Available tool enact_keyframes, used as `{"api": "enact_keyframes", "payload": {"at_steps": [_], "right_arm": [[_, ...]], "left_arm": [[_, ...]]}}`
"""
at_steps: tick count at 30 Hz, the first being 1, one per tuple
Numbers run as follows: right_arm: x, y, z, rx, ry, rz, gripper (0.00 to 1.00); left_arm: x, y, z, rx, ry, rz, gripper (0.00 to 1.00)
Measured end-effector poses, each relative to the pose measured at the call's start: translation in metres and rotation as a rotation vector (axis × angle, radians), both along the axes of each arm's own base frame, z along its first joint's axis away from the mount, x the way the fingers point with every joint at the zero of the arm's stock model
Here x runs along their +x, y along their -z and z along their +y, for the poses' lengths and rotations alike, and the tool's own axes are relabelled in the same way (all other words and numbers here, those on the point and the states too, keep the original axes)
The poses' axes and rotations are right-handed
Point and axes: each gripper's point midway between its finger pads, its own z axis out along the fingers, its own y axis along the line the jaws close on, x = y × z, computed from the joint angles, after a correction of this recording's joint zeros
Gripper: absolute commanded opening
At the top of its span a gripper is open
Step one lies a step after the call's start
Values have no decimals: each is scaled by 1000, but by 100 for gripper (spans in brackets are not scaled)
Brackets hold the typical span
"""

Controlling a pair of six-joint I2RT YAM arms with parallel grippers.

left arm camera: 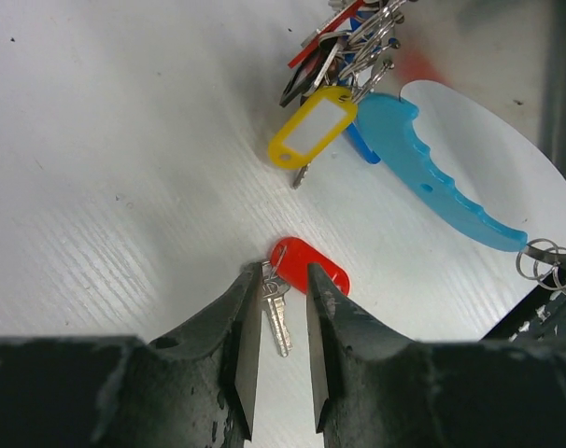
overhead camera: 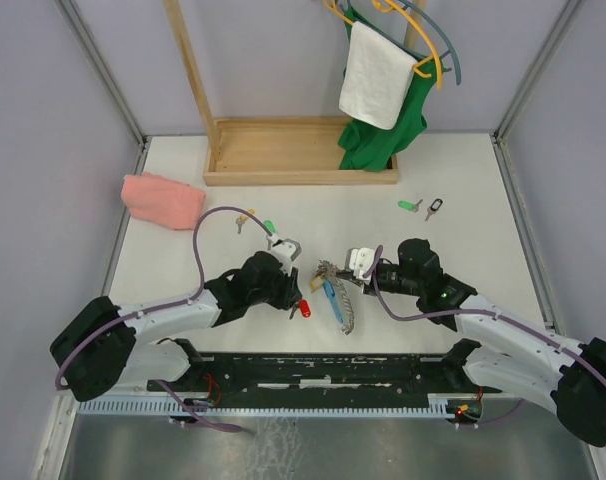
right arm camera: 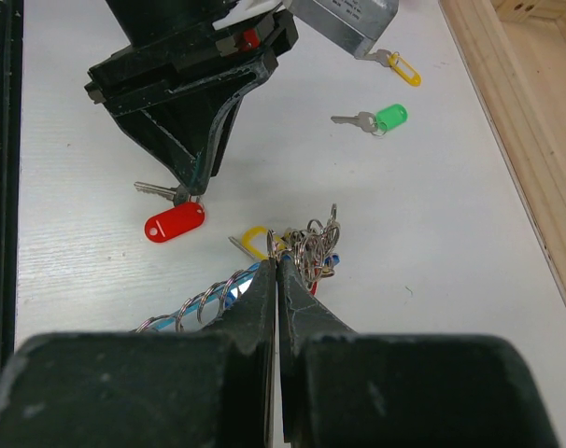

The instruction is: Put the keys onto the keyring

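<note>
Left claw (left arm camera: 283,285): released. Its jaws stand partly apart, low over the worktop (left arm camera: 96,168), and straddle the red-tagged key (left arm camera: 276,315). The metal blade lies flat between the two fingers with bare surface showing on either side. The red tag sits just beyond the fingertips.

Right claw (right arm camera: 276,269): clenched, with the jaws pressed together on a metal ring of the keyring (right arm camera: 306,247), right at its fingertips. The rest of the bunch fans out just ahead of this claw. The chain coil (right arm camera: 199,303) trails down its left side.

From the left wrist view, the keyring lies ahead and to the right of the left claw, apart from the red-tagged key. Its blue plastic piece (left arm camera: 432,168) hangs in the air, and a yellow tag (left arm camera: 311,126) is on the near side of the bunch.

Seen from above, the two claws face each other, with the keyring between them and nearer the right claw.

Loose items: a green-tagged key (right arm camera: 381,119) and a yellow-tagged key (right arm camera: 400,67) lie beyond the left claw, well apart from the keyring. Neither is touched.
</note>
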Motion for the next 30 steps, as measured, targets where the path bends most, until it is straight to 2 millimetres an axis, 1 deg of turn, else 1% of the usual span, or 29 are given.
{"api": "enact_keyframes", "payload": {"at_steps": [4,15,25,30], "right_arm": [[0,0,0,0,0,0,1],[0,0,0,-1,0,0,1],[0,1,0,-1,-1,1,1],[0,3,0,-5,-3,7,1]], "left_arm": [[-1,3,-2,-7,21,12,30],[-6,23,1,34,31,69,26],[-9,29,0,46,48,89,23],[-8,29,-1,47,50,87,22]]}}
